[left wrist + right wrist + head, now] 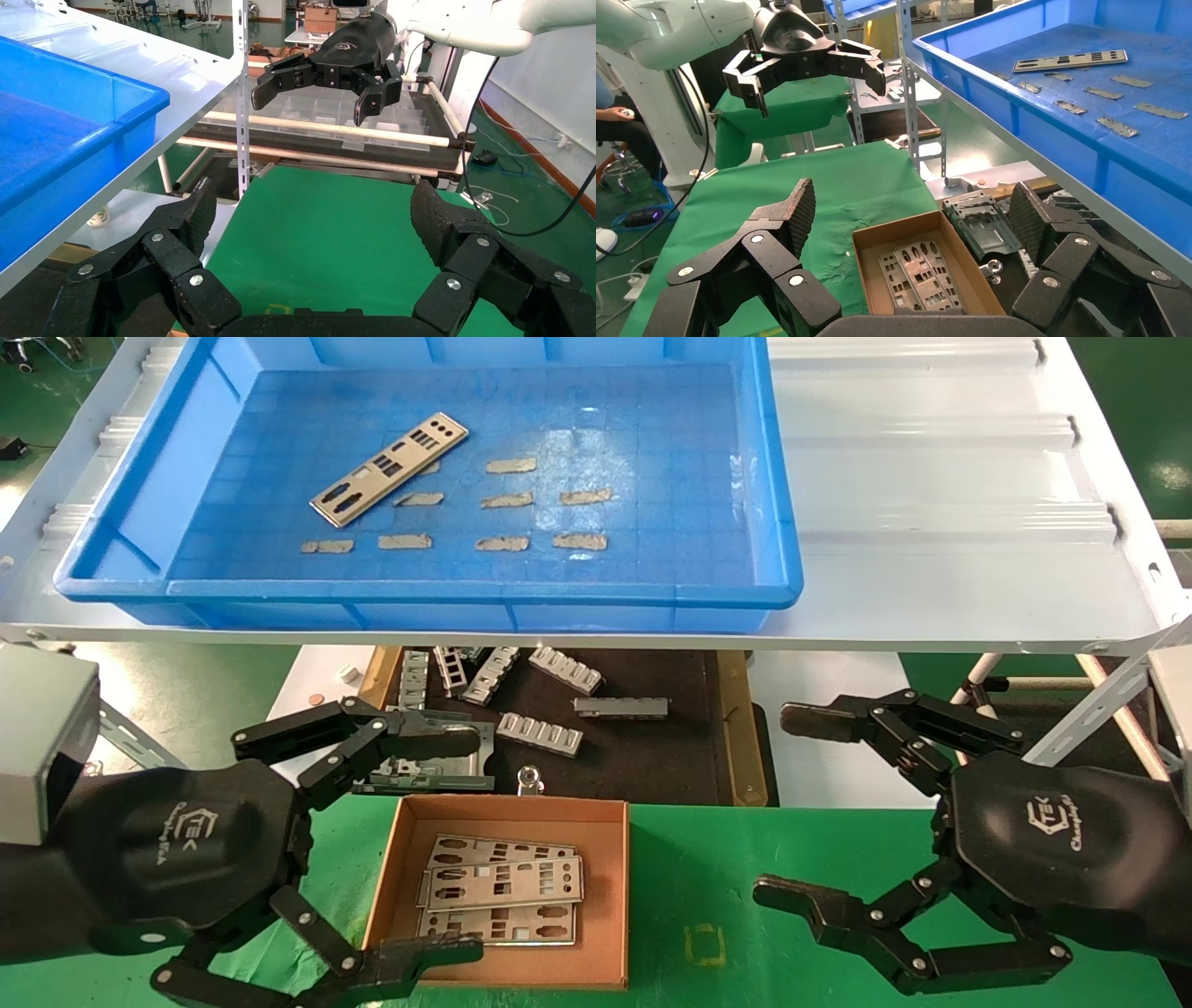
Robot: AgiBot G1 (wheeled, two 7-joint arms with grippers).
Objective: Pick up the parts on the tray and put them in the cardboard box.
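The white metal shelf spans the far side of the scene and carries the tray, a big shallow blue bin with a gridded floor that takes up the shelf's left and middle. On the tray floor one part lies flat and slanted towards the left; small grey strips are scattered just beside it and out towards the middle of the tray.

Below the shelf, the green counter runs across the near side. Behind it sits a dark wood-framed mat holding thick grey slotted brackets.

The left claw hangs high at the near left, its jaws spread wide with nothing between them; one finger reaches over the grey metal bracket behind the cardboard box and the other over its near edge. The right claw hovers over the counter well to the right of the box, jaws likewise wide apart and empty.

The cardboard box rests on the counter's far edge, near the middle. Inside it lies a loose stack of plates, three showing, fanned at slight angles and lying flat on the box floor. A small round metal piece sits just behind the box's far wall.
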